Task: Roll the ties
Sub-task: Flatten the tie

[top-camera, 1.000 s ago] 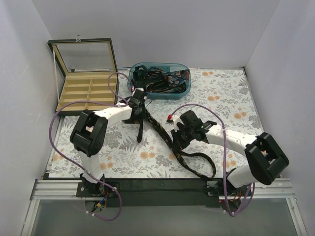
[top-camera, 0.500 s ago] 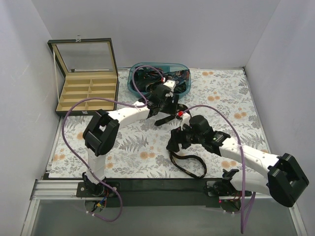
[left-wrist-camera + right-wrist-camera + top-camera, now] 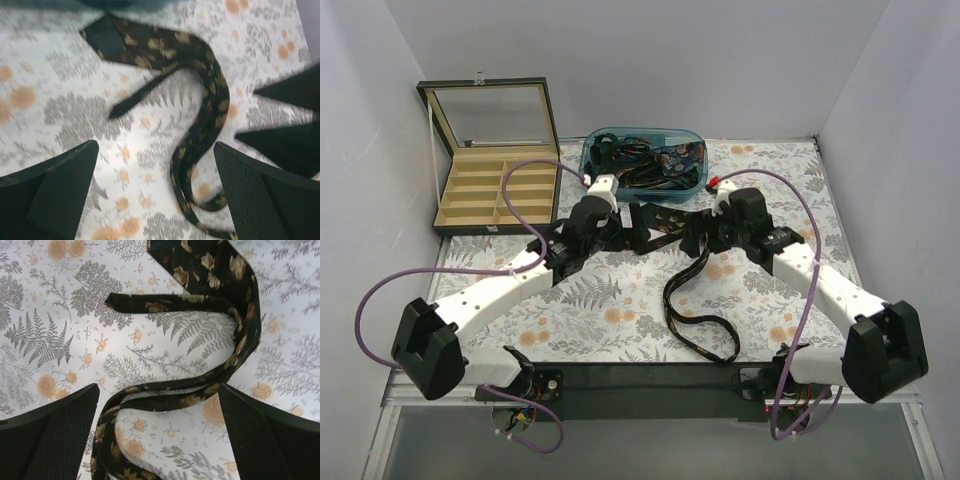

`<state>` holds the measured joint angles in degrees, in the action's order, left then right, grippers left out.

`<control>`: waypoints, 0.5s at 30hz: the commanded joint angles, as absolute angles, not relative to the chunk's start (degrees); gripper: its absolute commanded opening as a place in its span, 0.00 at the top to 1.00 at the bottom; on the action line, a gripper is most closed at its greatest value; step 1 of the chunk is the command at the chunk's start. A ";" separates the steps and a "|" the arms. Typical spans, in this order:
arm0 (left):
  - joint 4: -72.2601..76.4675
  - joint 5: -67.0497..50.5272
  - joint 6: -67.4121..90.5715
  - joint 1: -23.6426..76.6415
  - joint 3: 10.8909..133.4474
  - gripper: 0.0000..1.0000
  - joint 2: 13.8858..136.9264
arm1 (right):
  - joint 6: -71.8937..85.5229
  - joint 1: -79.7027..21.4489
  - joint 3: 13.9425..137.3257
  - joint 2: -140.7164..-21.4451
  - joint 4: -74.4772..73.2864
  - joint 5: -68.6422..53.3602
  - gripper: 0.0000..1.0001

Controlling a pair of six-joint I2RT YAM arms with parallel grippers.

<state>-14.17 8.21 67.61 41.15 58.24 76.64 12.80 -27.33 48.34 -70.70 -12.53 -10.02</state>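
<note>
One tie (image 3: 682,283), black with orange-gold patterning, lies loose on the floral cloth. Its wide end rests between the two grippers and its narrow part loops toward the front edge. My left gripper (image 3: 623,233) hovers open just left of the wide end. In the left wrist view the tie (image 3: 204,67) curves between the spread fingers (image 3: 59,192), touching neither. My right gripper (image 3: 697,238) is open over the bend of the tie (image 3: 227,275), whose strip runs below its gripper (image 3: 157,435) gap. More ties (image 3: 650,168) fill the blue bin.
A teal bin (image 3: 692,187) stands at the back centre. An open wooden box (image 3: 498,193) with several compartments sits at the back left, lid raised. Purple cables (image 3: 782,190) arc over both arms. White walls close in the sides and back.
Both grippers have opened and let go of the tie, which now lies slack on the cloth. The right gripper moved toward the back; the left arm rose, its gripper near the wide end.
</note>
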 commanded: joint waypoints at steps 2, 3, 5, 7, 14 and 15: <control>-17.49 1.25 76.01 46.22 50.46 0.06 74.18 | 2.30 -27.33 58.50 -78.20 -16.42 -6.78 0.09; -17.23 0.97 76.63 47.27 49.93 0.06 74.27 | 0.28 -27.25 59.75 -81.53 -17.04 -5.98 0.10; -16.00 1.31 77.34 50.88 49.05 0.06 75.58 | -2.89 -26.98 63.52 -85.06 -19.06 -3.45 0.10; -15.38 1.84 77.61 53.77 49.57 0.06 78.29 | -5.26 -26.81 65.99 -90.33 -20.65 -2.73 0.11; -14.33 3.69 76.64 57.92 53.96 0.06 87.18 | -8.70 -26.81 70.49 -98.17 -22.06 2.43 0.17; -14.41 3.60 76.38 58.09 55.10 0.06 89.45 | -8.79 -26.81 70.66 -99.22 -21.97 2.98 0.17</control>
